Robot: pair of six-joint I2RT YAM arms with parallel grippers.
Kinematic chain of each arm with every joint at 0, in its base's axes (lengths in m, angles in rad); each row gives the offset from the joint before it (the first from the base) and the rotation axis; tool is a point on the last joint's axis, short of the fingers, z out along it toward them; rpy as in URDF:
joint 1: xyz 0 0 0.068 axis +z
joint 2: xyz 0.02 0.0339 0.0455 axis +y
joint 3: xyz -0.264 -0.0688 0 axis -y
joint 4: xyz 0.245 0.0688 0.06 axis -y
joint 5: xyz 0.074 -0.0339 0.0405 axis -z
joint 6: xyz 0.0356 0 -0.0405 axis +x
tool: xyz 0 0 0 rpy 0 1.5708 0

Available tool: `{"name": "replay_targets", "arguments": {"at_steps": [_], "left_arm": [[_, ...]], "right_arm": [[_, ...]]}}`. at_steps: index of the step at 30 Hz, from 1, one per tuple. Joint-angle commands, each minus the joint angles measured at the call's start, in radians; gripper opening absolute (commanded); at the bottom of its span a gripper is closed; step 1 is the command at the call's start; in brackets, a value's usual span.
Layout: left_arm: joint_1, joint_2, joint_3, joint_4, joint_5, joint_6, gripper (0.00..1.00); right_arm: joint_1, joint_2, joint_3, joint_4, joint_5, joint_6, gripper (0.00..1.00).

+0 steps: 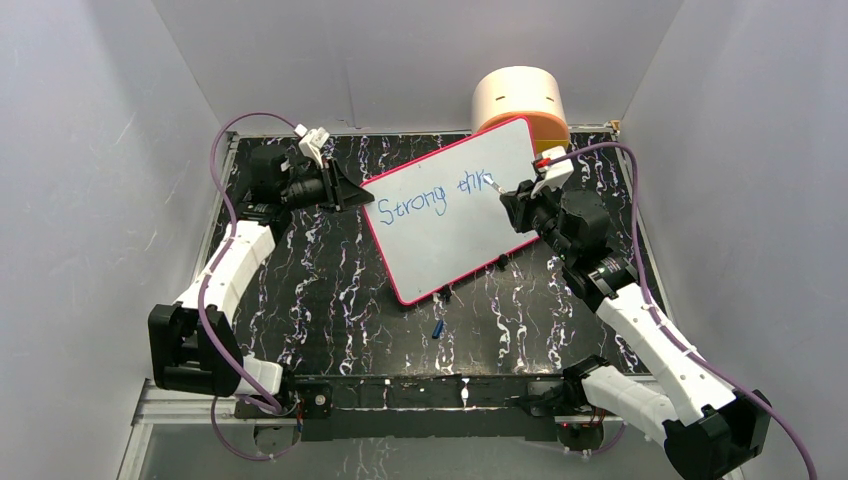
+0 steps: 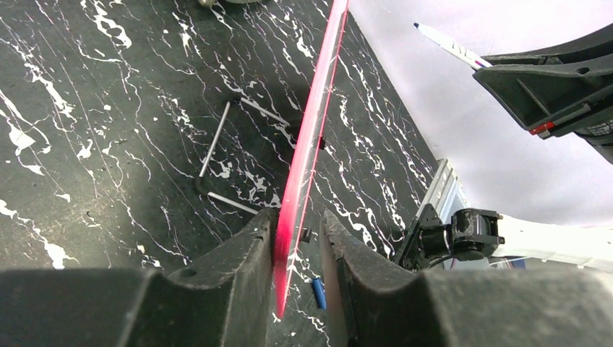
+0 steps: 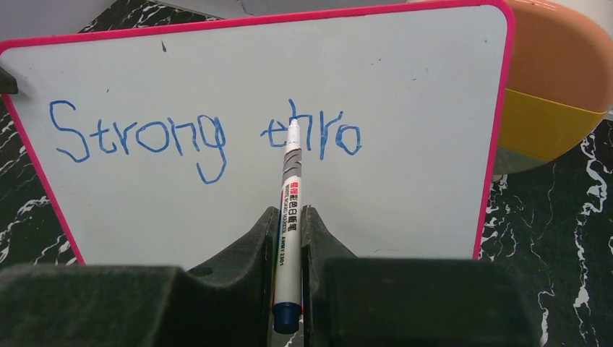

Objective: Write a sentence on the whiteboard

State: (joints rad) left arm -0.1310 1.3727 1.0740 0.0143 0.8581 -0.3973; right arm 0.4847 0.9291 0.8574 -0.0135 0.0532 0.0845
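Whiteboard (image 1: 450,250), where is it sitting? (K.)

It is leaning tilted at centre frame in the top view, on the black marbled table (image 1: 330,320), pink frame showing all round. A cream-and-orange round container (image 1: 520,105) is sitting just behind its upper right corner. (M.)

Lettering? (K.)

The sentence (image 3: 202,137) is reading "Strong thro" in blue, one line running across the upper half of the board. (M.)

Pincers? (K.)

Right gripper (image 3: 289,217) is clamping a white marker (image 3: 291,181) by the barrel, jaws closed tight on it. The tip is pointing at the "h"; contact not discernible. Left gripper (image 2: 298,224) is straddling the board's left-hand edge, jaws narrowly parted, with a sliver of gap showing on one side. A blue cap (image 1: 437,328) is lying on the table below the board. (M.)
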Motion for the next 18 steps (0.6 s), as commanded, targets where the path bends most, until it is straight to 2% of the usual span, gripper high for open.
{"name": "replay_targets", "arguments": {"at_steps": [1, 5, 14, 18], "left_arm": [[0.019, -0.006, 0.024, 0.016, 0.083, 0.042, 0.25], [0.023, 0.011, 0.037, 0.006, 0.103, 0.062, 0.21], [0.045, 0.058, 0.120, -0.157, 0.132, 0.218, 0.00], [0.061, 0.076, 0.158, -0.207, 0.150, 0.273, 0.00]], "right_arm": [[-0.003, -0.018, 0.032, 0.054, -0.002, -0.029, 0.00], [-0.002, -0.015, 0.032, 0.057, 0.003, -0.038, 0.00], [-0.002, -0.003, 0.037, 0.047, 0.023, -0.078, 0.00], [-0.003, 0.011, 0.059, 0.029, 0.028, -0.083, 0.00]]}}
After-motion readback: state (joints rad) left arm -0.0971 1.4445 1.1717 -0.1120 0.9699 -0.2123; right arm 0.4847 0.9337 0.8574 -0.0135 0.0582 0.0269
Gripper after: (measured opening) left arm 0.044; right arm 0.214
